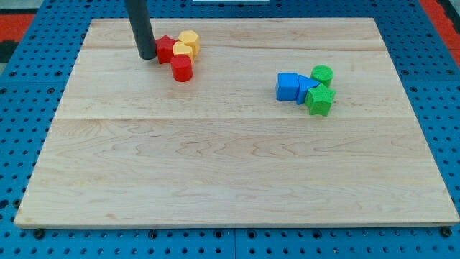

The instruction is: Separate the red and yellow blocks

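Note:
A cluster of red and yellow blocks sits at the view's top left of the wooden board [215, 165]. A red star-shaped block [166, 48] touches a yellow block [182, 51], with a second yellow block [190, 39] just above it and a red cylinder [182, 69] just below. My tip [147, 56] is at the left side of the red star block, touching or nearly touching it. The rod rises out of the view's top.
A second cluster lies at the view's right: a blue cube [287, 86], a blue triangular block [307, 89], a green cylinder [323, 74] and a green star-like block [320, 101], all touching. A blue perforated surface surrounds the board.

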{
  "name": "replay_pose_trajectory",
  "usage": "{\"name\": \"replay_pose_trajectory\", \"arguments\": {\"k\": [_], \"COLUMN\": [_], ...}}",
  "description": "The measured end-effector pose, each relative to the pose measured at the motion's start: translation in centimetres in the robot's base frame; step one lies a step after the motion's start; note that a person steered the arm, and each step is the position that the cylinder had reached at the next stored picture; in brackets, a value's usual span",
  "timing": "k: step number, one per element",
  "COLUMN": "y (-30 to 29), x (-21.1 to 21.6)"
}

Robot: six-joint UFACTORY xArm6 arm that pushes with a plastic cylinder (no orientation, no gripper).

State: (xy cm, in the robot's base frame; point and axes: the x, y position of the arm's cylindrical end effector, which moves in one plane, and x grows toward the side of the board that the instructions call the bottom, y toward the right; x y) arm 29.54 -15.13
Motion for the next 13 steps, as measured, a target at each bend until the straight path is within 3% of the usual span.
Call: {"name": "replay_pose_trajectory", "arguments": {"k": [2, 7, 9, 10, 12, 13], "y": [-2.5, 10.4, 16.1, 12.1, -1.2, -2.8], "x": [-1.4, -2.3, 1.1, 2.6, 0.8, -0.9]}}
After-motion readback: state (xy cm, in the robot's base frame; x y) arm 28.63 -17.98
